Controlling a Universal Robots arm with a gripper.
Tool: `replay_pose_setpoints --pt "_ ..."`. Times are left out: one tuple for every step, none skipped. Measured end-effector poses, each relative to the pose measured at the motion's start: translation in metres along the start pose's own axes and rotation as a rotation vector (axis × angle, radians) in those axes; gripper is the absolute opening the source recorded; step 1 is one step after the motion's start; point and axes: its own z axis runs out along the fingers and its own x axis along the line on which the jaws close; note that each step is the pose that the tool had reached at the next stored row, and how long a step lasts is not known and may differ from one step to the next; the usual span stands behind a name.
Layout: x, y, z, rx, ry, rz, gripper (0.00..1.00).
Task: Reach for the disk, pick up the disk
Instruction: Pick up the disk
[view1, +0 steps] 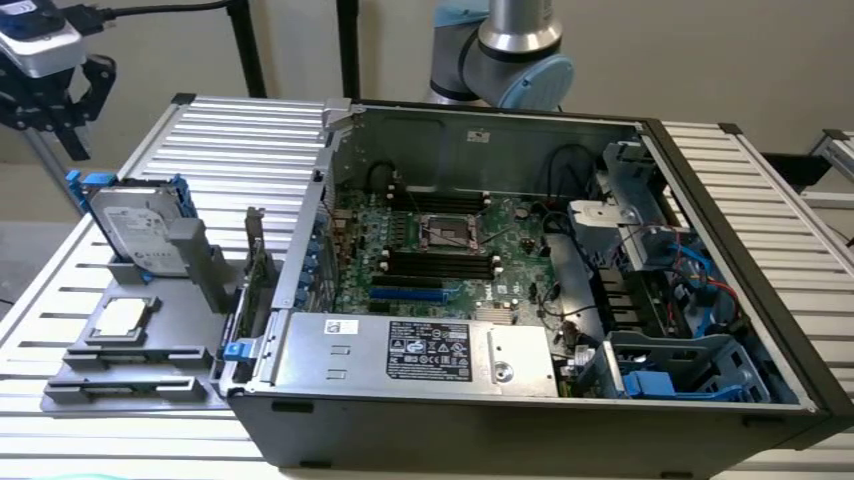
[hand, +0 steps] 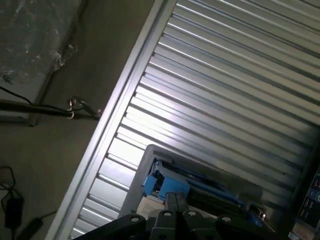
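The disk (view1: 138, 228) is a silver-grey hard drive with a white label and blue rails. It stands upright on edge in a grey holder (view1: 160, 350) at the exterior view's left. My gripper (view1: 67, 135) hangs above and behind the disk near the table's far left corner, well apart from it. In the wrist view the blue rails of the disk (hand: 167, 182) lie just past my gripper (hand: 175, 196). Its two fingers sit pressed together with nothing between them.
An open computer case (view1: 747, 330) showing its motherboard takes up the centre and right of the slatted metal table (view1: 227, 130). A small square silver chip (view1: 120, 318) lies on the holder. A thin card (view1: 254, 260) stands beside the case. Cables (hand: 40, 110) run on the floor past the table's edge.
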Motion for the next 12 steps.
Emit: replay_pose_setpoints --pt "0.0000 0.0000 0.0000 0.0000 0.0006 -0.018 0.11" --pt "0.0000 0.0000 0.0000 0.0000 0.0013 -0.037 0.11" --pt "0.0000 0.0000 0.0000 0.0000 0.0018 -0.053 0.11" --pt "0.0000 0.0000 0.0000 0.0000 0.0024 -0.072 0.11" --pt "0.0000 0.0000 0.0000 0.0000 0.0030 -0.091 0.11" --pt "0.0000 0.0000 0.0000 0.0000 0.0037 -0.109 0.11" --pt "0.0000 0.0000 0.0000 0.0000 0.0042 -0.126 0.11" --pt "0.0000 0.0000 0.0000 0.0000 0.0048 -0.144 0.11" --pt "0.0000 0.0000 0.0000 0.0001 0.0054 -0.163 0.11" --pt "0.0000 0.0000 0.0000 0.0001 0.0061 -0.181 0.11" --pt "0.0000 0.0000 0.0000 0.0000 0.0067 -0.199 0.11" --pt "0.0000 0.0000 0.0000 0.0001 0.0073 -0.218 0.11"
